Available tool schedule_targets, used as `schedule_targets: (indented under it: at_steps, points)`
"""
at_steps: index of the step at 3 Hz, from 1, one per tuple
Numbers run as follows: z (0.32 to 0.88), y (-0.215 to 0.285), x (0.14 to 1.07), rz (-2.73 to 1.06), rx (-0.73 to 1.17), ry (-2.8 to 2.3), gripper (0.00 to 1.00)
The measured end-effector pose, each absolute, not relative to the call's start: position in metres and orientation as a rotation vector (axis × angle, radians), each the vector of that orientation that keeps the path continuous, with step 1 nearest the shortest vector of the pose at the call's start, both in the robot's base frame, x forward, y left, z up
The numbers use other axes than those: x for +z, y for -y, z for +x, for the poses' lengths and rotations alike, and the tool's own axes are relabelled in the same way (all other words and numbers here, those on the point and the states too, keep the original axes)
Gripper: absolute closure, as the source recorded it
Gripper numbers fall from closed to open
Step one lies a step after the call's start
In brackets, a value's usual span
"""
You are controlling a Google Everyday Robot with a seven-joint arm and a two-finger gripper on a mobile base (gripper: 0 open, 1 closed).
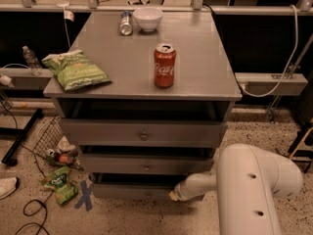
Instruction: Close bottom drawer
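The bottom drawer point(129, 190), lowest of three grey drawers, sat pulled out a little, with a dark gap showing above its front panel. The claw point(173, 196) was low at the right part of that panel, at the end of the white arm point(254, 180) reaching in from the lower right. It seemed to touch the front, but I could not tell whether it was apart or together. The middle drawer point(146, 166) and top drawer point(142, 133) also stood slightly out. On the surface point(205, 67) above stood a red cola can point(165, 65), a green chip bag point(76, 71), a white bowl point(147, 18) and a small can point(125, 23) lying just beside the bowl
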State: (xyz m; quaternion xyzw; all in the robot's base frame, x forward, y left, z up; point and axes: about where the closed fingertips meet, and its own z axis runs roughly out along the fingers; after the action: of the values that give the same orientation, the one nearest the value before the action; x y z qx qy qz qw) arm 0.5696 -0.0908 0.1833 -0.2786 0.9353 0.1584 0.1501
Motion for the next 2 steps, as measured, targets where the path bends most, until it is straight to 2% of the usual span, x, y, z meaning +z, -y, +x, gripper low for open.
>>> schedule_targets:
  at_steps: [2]
  points:
    - [0.5785, 0.0993, 0.1881, -0.759, 0.362, -2.615, 1.00]
